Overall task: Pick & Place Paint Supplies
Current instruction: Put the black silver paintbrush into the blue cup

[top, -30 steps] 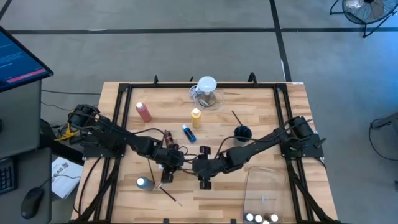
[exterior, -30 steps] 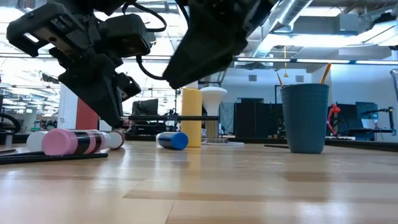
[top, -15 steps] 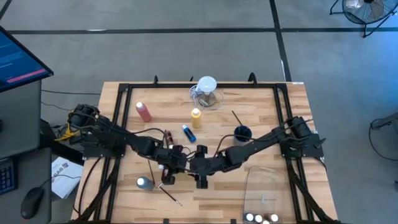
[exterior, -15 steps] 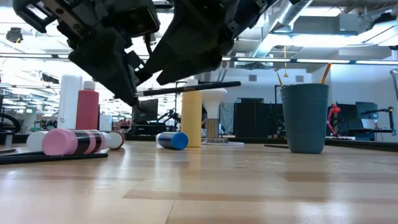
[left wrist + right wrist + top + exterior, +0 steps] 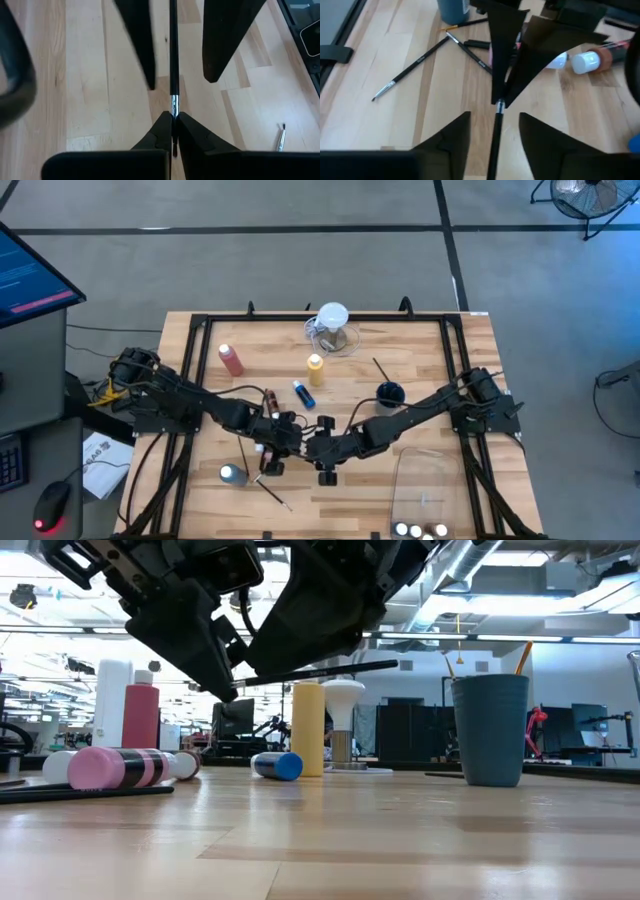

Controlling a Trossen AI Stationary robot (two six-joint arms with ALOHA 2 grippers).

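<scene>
Left arm: reaches from the left edge toward the middle of the surface [image 5: 420, 380]; its left hand [image 5: 172, 131] is clenched on a thin dark paintbrush [image 5: 173, 60], pinching it at the metal ferrule.
Right arm: stretches in from the right edge to meet it; its right hand [image 5: 494, 131] sits over the same brush, fingers [image 5: 451, 137] parted on either side of the handle and not pressing it.
Paintbrush: held above the surface, nearly level, between the two hands, as the low view [image 5: 330, 670] shows.
Hard to make out: in the high view the two hands overlap at mid-surface and the held brush cannot be picked out; the low view shows the brush under the dark bulk of both arms at the top.
Cup: a dark blue cup [image 5: 490, 730] stands upright right of centre, with brush handles sticking out of it.
Clear bin: a clear bin [image 5: 425, 490] at the near right corner holds small white-capped bottles [image 5: 420, 530], partly cut off at the picture's edge.
Bottles: yellow bottle [image 5: 315, 367] and pink-red bottle [image 5: 231, 359] stand upright; blue bottle [image 5: 303, 394] lies on its side near the yellow one.
Loose brushes: other brushes [image 5: 415, 64] lie flat on the surface near the grey-blue bottle.
Lamp: white lamp with silver stem [image 5: 333, 327] stands at the far edge.
</scene>
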